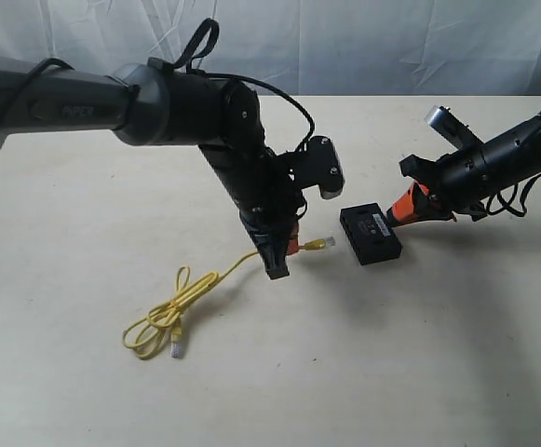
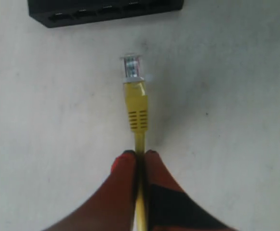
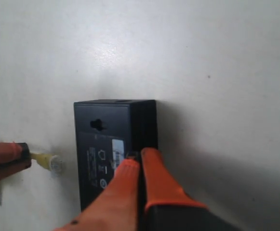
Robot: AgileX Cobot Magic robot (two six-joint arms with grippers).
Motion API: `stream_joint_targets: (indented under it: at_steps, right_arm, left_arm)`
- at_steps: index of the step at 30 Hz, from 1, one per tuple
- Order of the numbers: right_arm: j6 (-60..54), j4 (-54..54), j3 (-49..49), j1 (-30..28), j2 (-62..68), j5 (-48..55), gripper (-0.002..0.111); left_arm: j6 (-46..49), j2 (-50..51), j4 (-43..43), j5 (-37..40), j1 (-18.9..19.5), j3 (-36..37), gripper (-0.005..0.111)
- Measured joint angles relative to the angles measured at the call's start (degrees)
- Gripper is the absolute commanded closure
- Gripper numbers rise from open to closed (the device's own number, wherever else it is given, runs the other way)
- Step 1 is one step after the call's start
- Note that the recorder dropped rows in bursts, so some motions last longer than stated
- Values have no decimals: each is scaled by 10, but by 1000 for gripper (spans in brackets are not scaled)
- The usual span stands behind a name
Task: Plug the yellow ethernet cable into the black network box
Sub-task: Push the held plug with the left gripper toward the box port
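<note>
Yellow cable: light, limp cord. 1 clear plug points at the port side of the black box, not touching it, and the coil lies toward the table's near left.

We judge the best hold to be just behind the stiff boot, since the latch looks brittle. The left gripper has its jaws clamped there on the cord.

The box sits mid-table. It is light and likely to slide. The right gripper has its jaws together, tips against the box's right side.
</note>
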Motion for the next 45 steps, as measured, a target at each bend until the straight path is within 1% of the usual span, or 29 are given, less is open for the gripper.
stream_joint_targets:
  at_steps: [9,19,29,33,38,45]
  right_arm:
    - [0,0,0,0,0,-1,108]
    - [0,0,0,0,0,-1,108]
    - [0,0,0,0,0,0,108]
    - [0,0,0,0,0,0,108]
    - [0,0,0,0,0,0,108]
    - [0,0,0,0,0,0,108]
  left_arm:
    - [5,10,-13,-24,0,0,107]
    - [5,12,-56,-37,0,-15,107]
    - [5,14,-55,-37,0,-18,107]
    - [-1,29,-28,-37,0,-20,107]
    - [-6,34,-21,-55,0,-22,107]
    - [-7,36,-21,-60,0,-43,107]
